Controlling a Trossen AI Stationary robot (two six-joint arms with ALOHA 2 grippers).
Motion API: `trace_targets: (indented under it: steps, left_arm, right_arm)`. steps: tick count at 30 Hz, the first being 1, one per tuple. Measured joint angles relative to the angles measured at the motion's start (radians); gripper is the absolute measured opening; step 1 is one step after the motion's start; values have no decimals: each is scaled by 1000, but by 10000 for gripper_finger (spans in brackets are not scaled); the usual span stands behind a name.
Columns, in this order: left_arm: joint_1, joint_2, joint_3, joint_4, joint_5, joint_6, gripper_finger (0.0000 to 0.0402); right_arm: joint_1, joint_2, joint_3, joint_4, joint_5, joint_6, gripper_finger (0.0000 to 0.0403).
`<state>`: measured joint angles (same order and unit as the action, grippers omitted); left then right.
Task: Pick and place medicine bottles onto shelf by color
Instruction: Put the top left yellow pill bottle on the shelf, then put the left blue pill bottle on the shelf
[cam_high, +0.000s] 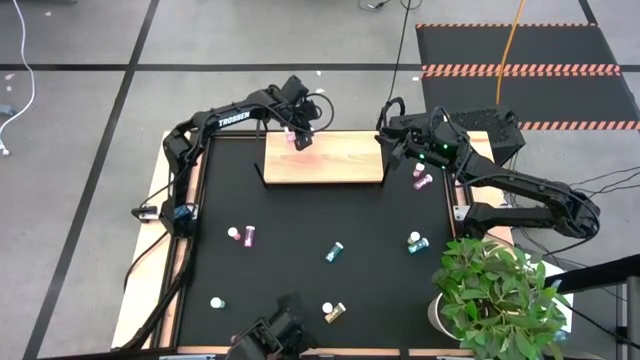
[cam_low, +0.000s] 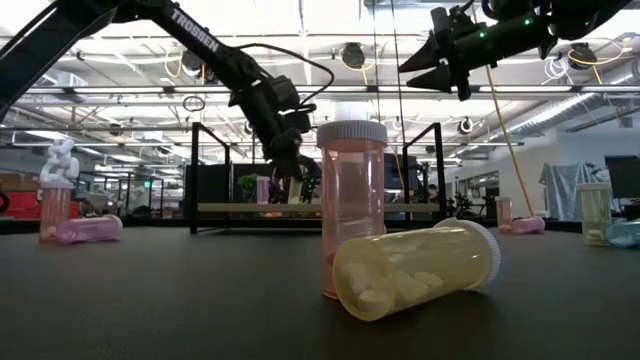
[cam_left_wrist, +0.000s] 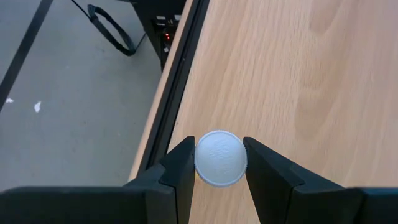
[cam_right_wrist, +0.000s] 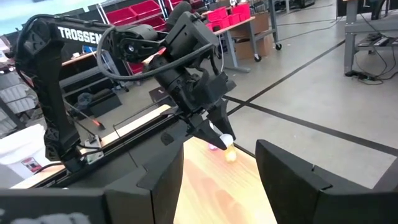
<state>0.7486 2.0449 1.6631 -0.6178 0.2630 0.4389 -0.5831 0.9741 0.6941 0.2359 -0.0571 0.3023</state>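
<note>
The light-wood shelf (cam_high: 323, 158) lies at the table's far middle. My left gripper (cam_high: 300, 138) hangs over the shelf's far left corner, shut on a yellow medicine bottle with a white cap (cam_left_wrist: 221, 158). The right wrist view shows this bottle (cam_right_wrist: 221, 142) just above the board; whether its bottom touches the wood, I cannot tell. My right gripper (cam_high: 385, 138) hovers open and empty at the shelf's far right corner, pointing level toward the left arm. Other bottles stand or lie on the black table: pink (cam_high: 248, 236), teal (cam_high: 334, 251) and yellow (cam_high: 336, 313). My left gripper pinches the bottle between its two fingers, which stand on opposite sides of the white cap (cam_left_wrist: 202, 163). The fingers come from above, slanting down toward the shelf's far left corner. The bottle stands upright below them, cap up.
Two pink bottles (cam_high: 421, 177) lie just right of the shelf, and a teal pair (cam_high: 415, 243) sits nearer the right edge. A potted plant (cam_high: 497, 295) fills the near right corner. In the low view a pink bottle (cam_low: 350, 210) and a lying yellow one (cam_low: 415, 270) stand close.
</note>
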Motion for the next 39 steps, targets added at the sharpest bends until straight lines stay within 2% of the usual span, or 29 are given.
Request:
trace_targets:
  steps: [7, 20, 24, 33, 39]
  left_arm:
    - [0, -2, -34, 55, 0, -33, 127]
    - [-5, -19, -38, 43, -24, -30, 134]
    - [-4, -31, -39, 56, -32, -29, 160]
    - [-8, -31, -39, 59, -40, -30, 246]
    - [-9, -31, -39, 59, -40, -33, 273]
  right_arm:
    - [0, 0, 0, 1, -1, 18, 194]
    - [0, -1, 0, 8, -30, 36, 194]
    - [0, -1, 0, 8, -35, 56, 194]
    - [0, -1, 0, 8, -73, 75, 194]
    - [2, -3, 0, 8, -104, 80, 194]
